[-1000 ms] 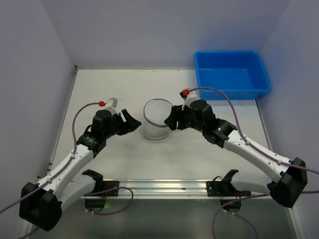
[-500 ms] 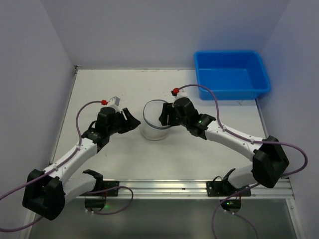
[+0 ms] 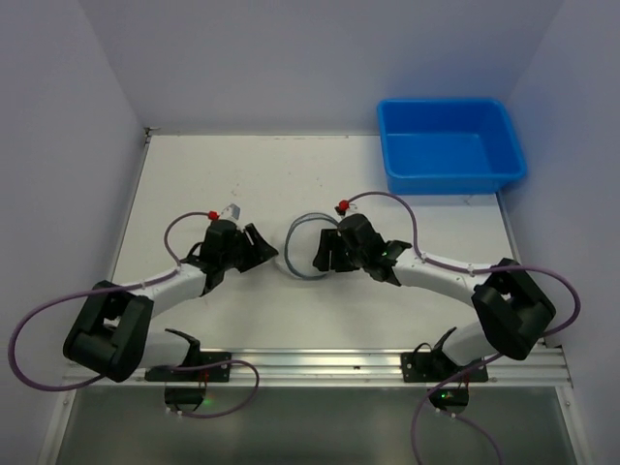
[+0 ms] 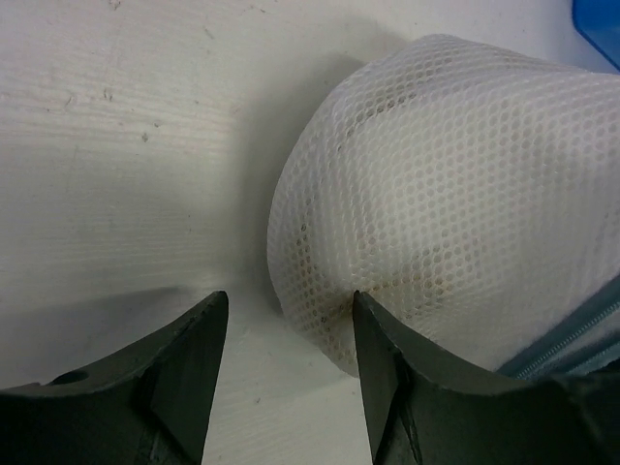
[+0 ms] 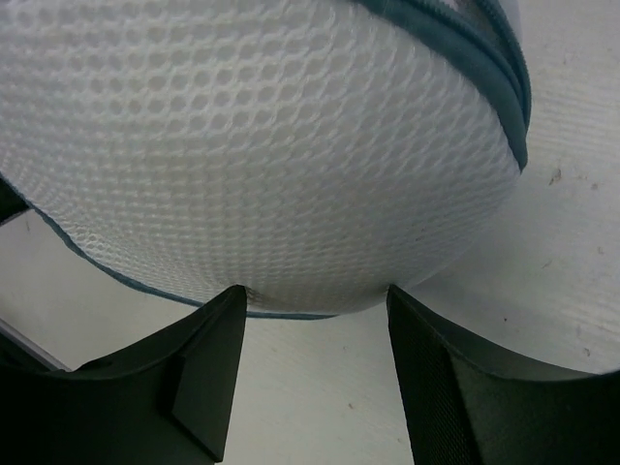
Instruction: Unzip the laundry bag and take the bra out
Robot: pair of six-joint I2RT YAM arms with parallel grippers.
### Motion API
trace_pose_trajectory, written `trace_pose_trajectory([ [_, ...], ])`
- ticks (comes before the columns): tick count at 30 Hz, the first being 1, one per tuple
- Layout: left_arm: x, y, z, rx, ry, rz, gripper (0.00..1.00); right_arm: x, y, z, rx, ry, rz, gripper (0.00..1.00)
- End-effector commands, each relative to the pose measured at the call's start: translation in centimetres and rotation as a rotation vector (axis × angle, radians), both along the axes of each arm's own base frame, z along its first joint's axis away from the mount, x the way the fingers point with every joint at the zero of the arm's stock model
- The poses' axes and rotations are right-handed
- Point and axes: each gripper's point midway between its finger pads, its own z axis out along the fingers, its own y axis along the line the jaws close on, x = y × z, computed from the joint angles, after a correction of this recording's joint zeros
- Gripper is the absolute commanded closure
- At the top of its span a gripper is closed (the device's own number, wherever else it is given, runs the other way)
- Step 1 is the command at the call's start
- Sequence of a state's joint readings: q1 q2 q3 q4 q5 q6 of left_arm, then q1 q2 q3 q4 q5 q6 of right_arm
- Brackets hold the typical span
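Left gripper and right gripper are held apart either side of the laundry bag; its mesh is judged soft and light, so the stiffer zipper rim should be pinched; the bra, unseen, is probably inside

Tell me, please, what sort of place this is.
Probably a robotics lab test cell: plain pale walls box in a white tabletop, a metal mounting rail lines its near edge, and a round white mesh laundry bag and blue plastic bin sit as props.
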State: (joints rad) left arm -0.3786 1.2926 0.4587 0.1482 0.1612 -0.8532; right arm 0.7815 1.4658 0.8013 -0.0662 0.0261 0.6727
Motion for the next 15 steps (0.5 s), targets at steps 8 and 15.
trace_pose_trajectory([
  [8, 2.3, -2.3, 1.7, -0.139, -0.119, -0.035, 0.49, -0.1, 0.4, 1.3, 0.079, -0.021, -0.013, 0.38],
  [15, 1.0, -3.5, 0.3, -0.184, -0.073, -0.083, 0.76, 0.1, -0.3, 2.0, 0.079, -0.046, -0.04, 0.38],
])
